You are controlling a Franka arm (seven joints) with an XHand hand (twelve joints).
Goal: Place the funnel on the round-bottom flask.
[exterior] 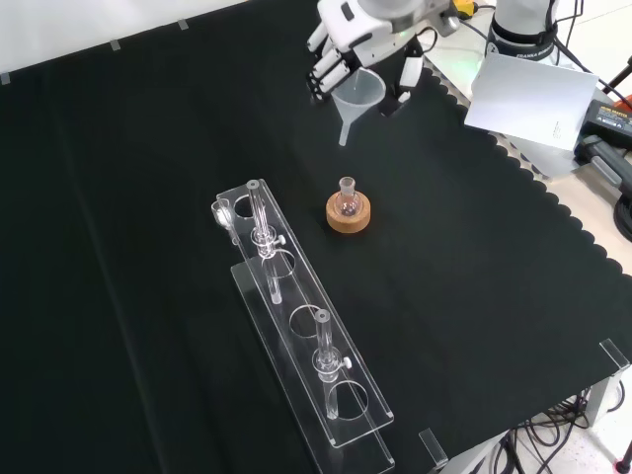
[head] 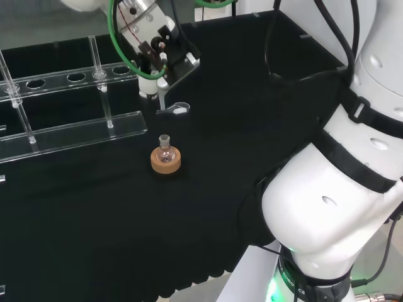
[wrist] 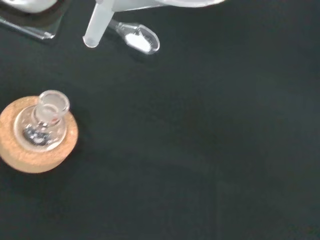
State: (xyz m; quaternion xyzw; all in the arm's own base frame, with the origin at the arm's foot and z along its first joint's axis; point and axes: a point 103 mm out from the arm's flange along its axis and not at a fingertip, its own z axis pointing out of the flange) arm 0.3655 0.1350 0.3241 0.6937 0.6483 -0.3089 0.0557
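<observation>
Your largest piece on the cloth (exterior: 138, 197) is the clear rack (exterior: 306, 346), lying lengthwise toward the front view's bottom right; two clear posts hold up its top plate, and you cannot tell whether its holes hold anything. Just beside the rack's far end in that view, to its right, sits the cork stand (exterior: 349, 214) with the flask (head: 165, 150) upright in it, neck open and nothing on top; the wrist view shows you something dark and speckled in the bulb, too small to make out. Above them, at the front view's top, the hand (exterior: 346, 44) has its fingers curled round the rim of the funnel (exterior: 357, 96), which hangs off the cloth with its stem pointing down and slightly tilted, well apart from the flask and not over its neck. In the head view, a small clear spoon (head: 174, 109) with white powder in its bowl lies on the cloth just below the funnel's stem, between the hand and the flask.
</observation>
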